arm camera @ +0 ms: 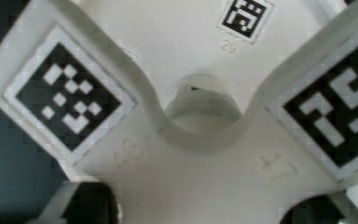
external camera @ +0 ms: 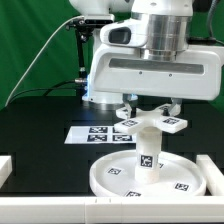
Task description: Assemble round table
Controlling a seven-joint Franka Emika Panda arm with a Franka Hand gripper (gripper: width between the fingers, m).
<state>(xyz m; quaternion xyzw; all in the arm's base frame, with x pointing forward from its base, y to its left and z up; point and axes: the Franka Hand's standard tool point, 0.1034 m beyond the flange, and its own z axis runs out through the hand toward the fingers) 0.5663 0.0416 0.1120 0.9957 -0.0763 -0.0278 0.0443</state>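
Observation:
The large round rimmed disc lies on the black table at the front. The short cylindrical post stands upright on its middle. The cross-shaped piece sits level on top of the post, its tagged arms spread out. My gripper comes straight down onto it, with a finger on either side of the hub. In the wrist view the cross-shaped piece fills the frame, showing two tagged arms. It fills the whole span between my dark fingertips. My gripper is shut on it.
The marker board lies flat behind the disc. White edge rails run along the exterior view's left, right and front. A green backdrop and cables are behind the arm.

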